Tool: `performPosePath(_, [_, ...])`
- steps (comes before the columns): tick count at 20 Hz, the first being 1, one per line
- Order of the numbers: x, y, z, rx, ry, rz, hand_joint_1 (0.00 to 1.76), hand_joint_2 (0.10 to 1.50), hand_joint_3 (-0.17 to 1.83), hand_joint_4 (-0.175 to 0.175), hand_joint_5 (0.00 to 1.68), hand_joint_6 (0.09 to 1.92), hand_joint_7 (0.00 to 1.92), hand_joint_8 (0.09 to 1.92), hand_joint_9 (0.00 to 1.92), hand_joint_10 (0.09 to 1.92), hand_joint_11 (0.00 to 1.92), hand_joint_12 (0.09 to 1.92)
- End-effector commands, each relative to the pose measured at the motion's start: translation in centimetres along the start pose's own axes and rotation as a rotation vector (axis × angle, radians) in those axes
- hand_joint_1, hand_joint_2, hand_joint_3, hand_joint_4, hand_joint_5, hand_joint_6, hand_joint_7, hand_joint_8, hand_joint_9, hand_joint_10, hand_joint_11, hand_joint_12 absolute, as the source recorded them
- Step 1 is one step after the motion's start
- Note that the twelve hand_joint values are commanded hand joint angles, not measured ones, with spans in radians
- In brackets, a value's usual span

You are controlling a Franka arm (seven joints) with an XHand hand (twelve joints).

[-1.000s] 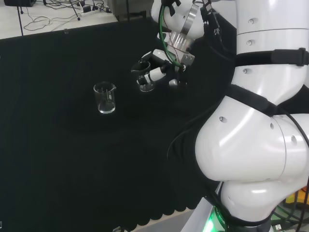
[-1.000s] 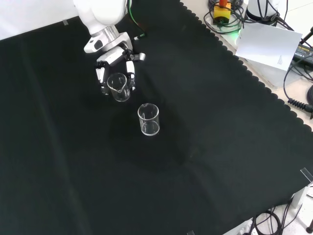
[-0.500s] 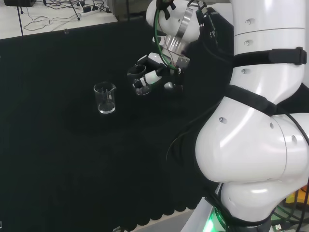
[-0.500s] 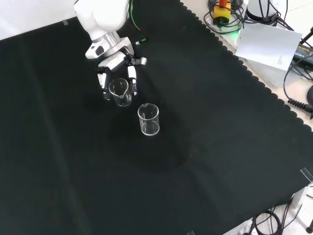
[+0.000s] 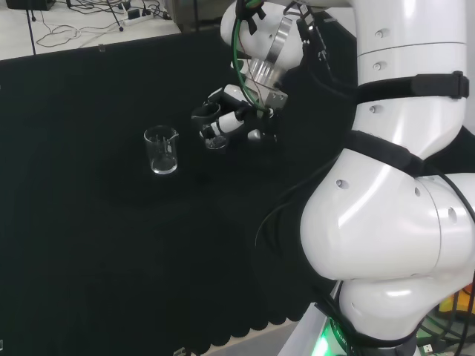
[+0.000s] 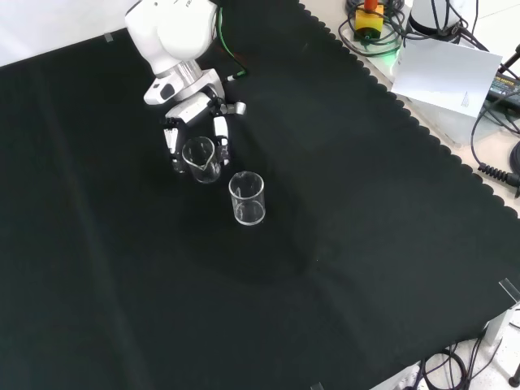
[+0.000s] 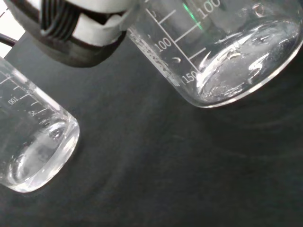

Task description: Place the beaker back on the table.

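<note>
Black cloth [image 6: 341,268] covers our whole bench, scalloped along its edge, with cables and a white sheet off beyond it at the front view's upper right.

We have the beaker [image 6: 200,159] in our hand [image 6: 195,122], near the cloth's middle in the front view and up and to the left of a second beaker [image 6: 247,198] that stands upright and free on the cloth. In the head view our beaker [image 5: 214,136] sits to the right of that standing one [image 5: 161,150], the two near each other but apart. We judge it to be clear glass with printed graduations: light, rigid, smooth enough to slide in a grasp, and likely to chip or crack if set down hard or knocked against its neighbour. Taking it by the side wall, as we do now, looks right; the rim and spout seem the weaker places.

Our fingers [image 6: 219,135] are curled down either side of the wall, closed around it. From the wrist view the beaker's rounded base [image 7: 236,71] hangs over bare cloth with the other beaker's base [image 7: 33,156] close beside, and we cannot tell whether ours is touching down or just above the surface.
</note>
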State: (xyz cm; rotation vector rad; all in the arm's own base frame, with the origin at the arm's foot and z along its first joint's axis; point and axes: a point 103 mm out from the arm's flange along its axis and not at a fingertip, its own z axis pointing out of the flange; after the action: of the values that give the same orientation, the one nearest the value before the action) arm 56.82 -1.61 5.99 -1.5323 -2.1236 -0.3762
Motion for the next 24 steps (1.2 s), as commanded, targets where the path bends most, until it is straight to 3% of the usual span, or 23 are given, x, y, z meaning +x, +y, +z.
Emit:
performPosePath(1, [-2.3,-1.7,-1.9,-0.013,-0.001,0.005,1.29,1.11,-0.17,-0.175,1.13,0.78,1.18,0.76,1.25,0.64,1.1,0.87])
performPosePath(3, [-2.6,-1.9,-2.1,-0.004,-0.009,0.005,1.28,1.12,-0.16,-0.175,1.1,0.81,1.15,0.79,1.22,0.59,1.01,0.95])
performPosePath(5, [-2.7,-2.0,-2.1,0.005,-0.01,0.008,1.17,1.12,-0.15,-0.022,1.1,0.83,1.15,0.79,1.17,0.55,0.86,1.07])
performPosePath(6, [-2.7,-2.1,-2.2,0.012,-0.009,0.011,1.14,1.08,-0.16,0.009,1.03,0.84,1.11,0.77,1.14,0.54,0.78,1.13])
performPosePath(7, [-2.8,-2.1,-2.1,0.019,-0.01,0.014,1.12,1.05,-0.17,0.014,0.95,0.86,1.07,0.75,1.1,0.52,0.7,1.18])
performPosePath(10, [-2.6,-2.1,-1.9,0.036,-0.018,0.019,1.1,1.0,-0.17,0.002,0.82,0.89,0.97,0.72,1.03,0.51,0.58,1.25])
performPosePath(16, [-2.8,-2.3,-1.9,0.05,-0.018,0.031,1.08,0.97,-0.17,-0.014,0.72,0.87,0.84,0.69,0.93,0.49,0.49,1.28])
performPosePath(18, [-1.4,-1.5,-1.0,0.06,-0.035,0.035,1.07,0.97,-0.17,-0.022,0.66,0.86,0.75,0.68,0.86,0.5,0.43,1.3])
performPosePath(24, [-3.1,-2.4,-1.8,0.055,-0.011,0.036,1.04,0.94,-0.17,-0.043,0.45,0.73,0.56,0.7,0.68,0.55,0.26,1.35])
